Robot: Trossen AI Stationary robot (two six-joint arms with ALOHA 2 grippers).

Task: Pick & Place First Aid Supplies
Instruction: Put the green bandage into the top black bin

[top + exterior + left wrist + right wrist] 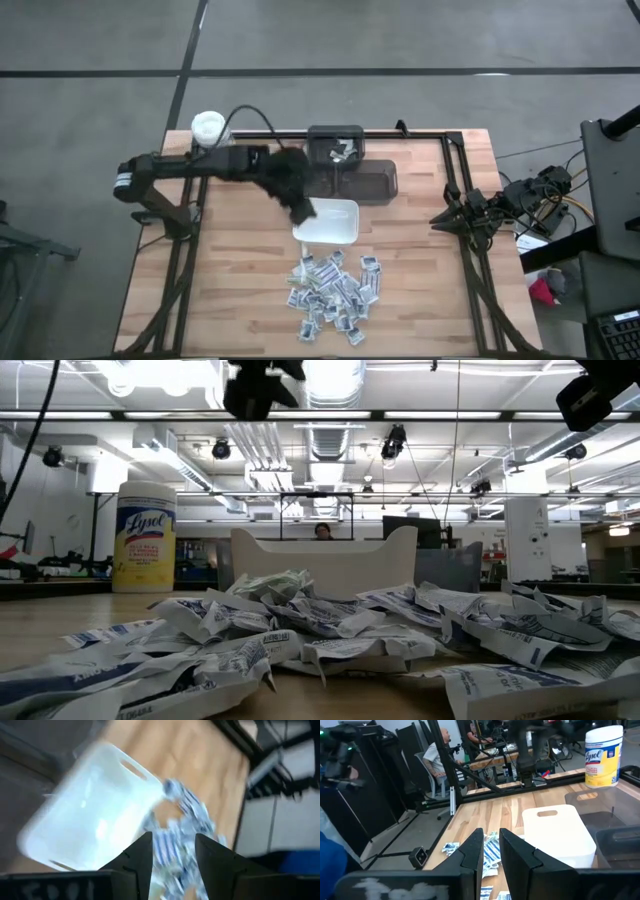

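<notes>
The left gripper [303,212] hangs over the counter [240,270], right at the 9 o'clock corner of the white dish [335,222] as seen from above. In its own wrist view, its fingers [137,862] stand a little apart with nothing between them. The dish looks empty.

The first aid packets [335,288] lie in a messy heap at about 6 o'clock from the dish, near it but not in it. From the low view the packets [330,625] are crumpled and lie on top of each other.

The right gripper [450,215] waits off at the 3 o'clock edge of the counter. Its fingers [472,852] show only a thin gap and hold nothing.

The yellow canister [208,128] stands far back at about 11 o'clock. A dark bin [336,152] at 12 o'clock has a few packets in it.

What could go wrong? I think the pile is the hard part. The packets are thin and flat and overlap, so the gripper may pinch two at once, or slide off and grab none. Pushing down into the heap could also shove packets away or off the counter. The gripper is close to the dish, so a low move could bump it and push it out of place.
</notes>
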